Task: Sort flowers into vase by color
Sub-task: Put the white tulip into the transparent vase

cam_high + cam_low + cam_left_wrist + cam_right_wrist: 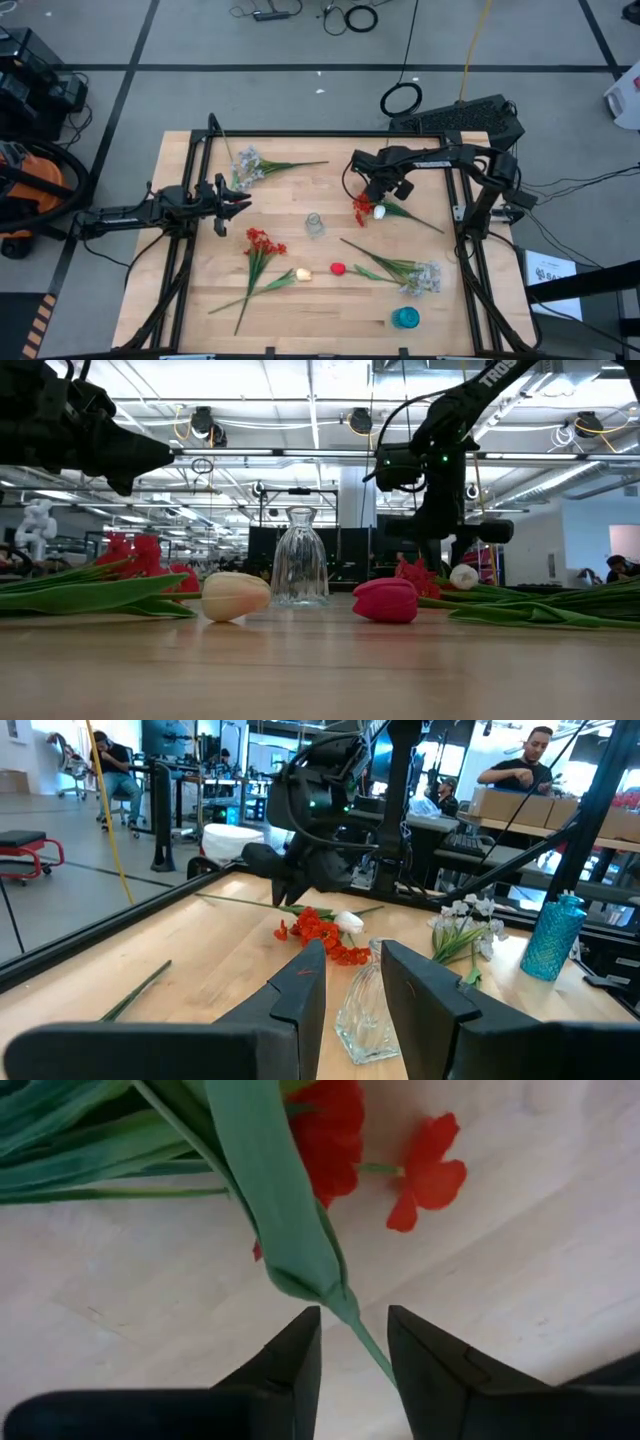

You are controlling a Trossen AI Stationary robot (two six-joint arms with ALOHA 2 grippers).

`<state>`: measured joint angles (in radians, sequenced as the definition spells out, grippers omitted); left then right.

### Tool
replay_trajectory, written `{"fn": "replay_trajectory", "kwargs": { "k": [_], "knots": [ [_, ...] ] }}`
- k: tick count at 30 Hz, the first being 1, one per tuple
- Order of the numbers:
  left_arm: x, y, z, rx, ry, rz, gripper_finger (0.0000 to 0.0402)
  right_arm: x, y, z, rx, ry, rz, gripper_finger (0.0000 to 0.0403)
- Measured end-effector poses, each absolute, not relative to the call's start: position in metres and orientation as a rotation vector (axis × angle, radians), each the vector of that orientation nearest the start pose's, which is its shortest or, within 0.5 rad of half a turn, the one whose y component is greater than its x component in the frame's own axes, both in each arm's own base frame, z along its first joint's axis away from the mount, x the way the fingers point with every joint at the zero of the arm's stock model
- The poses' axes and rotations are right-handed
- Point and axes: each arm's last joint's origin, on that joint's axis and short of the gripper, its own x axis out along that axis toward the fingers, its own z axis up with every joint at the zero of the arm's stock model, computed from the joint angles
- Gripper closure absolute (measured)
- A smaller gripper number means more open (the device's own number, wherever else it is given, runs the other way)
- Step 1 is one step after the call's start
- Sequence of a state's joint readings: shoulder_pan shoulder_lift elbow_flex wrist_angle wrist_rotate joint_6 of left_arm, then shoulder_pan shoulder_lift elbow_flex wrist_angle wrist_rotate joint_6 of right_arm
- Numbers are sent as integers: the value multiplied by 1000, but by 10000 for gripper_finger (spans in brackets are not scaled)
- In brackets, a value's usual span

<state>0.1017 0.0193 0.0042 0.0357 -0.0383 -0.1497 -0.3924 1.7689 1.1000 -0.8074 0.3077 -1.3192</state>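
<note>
A red clustered flower and a white tulip bud lie on the wooden table, right of a clear glass vase. My right gripper points steeply down just above them, open. In the right wrist view its fingers stand on either side of a thin green stem, below a leaf and red petals; no touch shows. My left gripper waits open and level at the table's left, aimed at the vase. Another red cluster, a peach bud and a red bud lie nearer.
A teal vase stands near the front right. White blossom sprays lie at the far left and near right. A black frame edges the table. People sit and stand at benches beyond the table.
</note>
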Motion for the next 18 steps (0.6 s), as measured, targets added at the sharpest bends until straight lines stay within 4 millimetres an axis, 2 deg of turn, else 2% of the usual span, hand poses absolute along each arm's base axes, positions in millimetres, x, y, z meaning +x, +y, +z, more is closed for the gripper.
{"fn": "replay_trajectory", "kwargs": {
  "k": [8,13,18],
  "knots": [
    [98,11,167,-149,-31,138,295,282,-134,152,-879,1637,490,325],
    [98,11,167,-149,-31,138,295,281,-136,152,-826,1650,420,381],
    [98,11,167,-149,-31,138,295,278,-136,165,-761,1642,282,395]
  ]
}}
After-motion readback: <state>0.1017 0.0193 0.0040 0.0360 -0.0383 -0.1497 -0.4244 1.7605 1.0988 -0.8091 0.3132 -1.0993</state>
